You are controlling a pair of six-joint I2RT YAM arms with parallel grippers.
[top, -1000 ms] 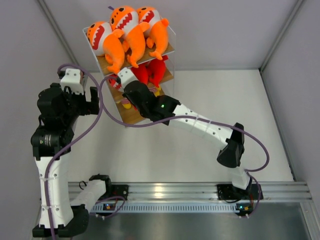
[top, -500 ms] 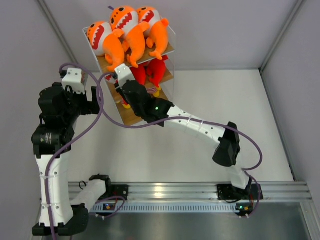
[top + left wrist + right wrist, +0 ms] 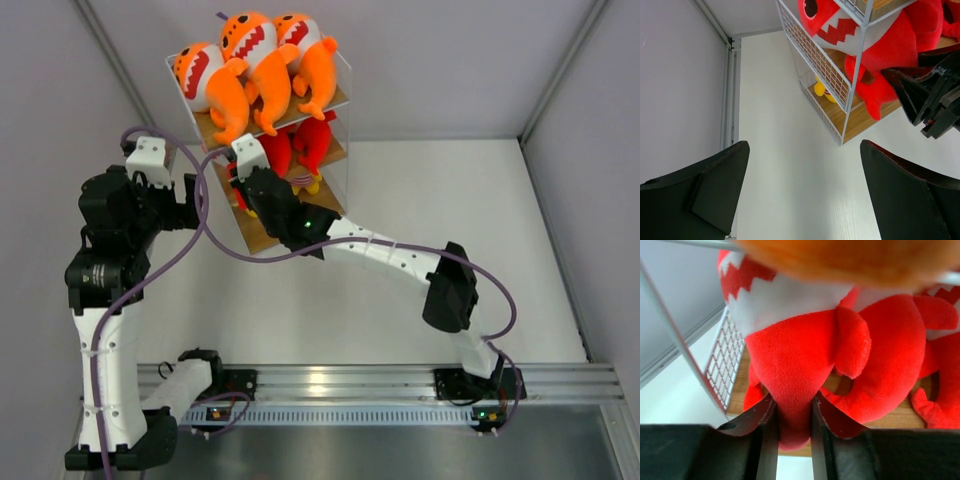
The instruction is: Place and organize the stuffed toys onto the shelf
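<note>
Right pincer (image 3: pixel 792 412) pinches the red shark (image 3: pixel 800 360) by its tail on the shelf's (image 3: pixel 258 228) middle board. Best to push it well in from the shelf's edge before releasing. Left pincer (image 3: pixel 802 150) is spread wide beside the shelf.

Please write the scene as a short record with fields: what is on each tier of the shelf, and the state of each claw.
Shelf: three wooden boards, white wire frame
Top tier: three orange sharks, side by side
Middle tier: red sharks
Bottom tier: small yellow-footed figure
Left claw: open, empty, beside the shelf
Right claw: shut on the lower end of one red shark, at the middle tier
</note>
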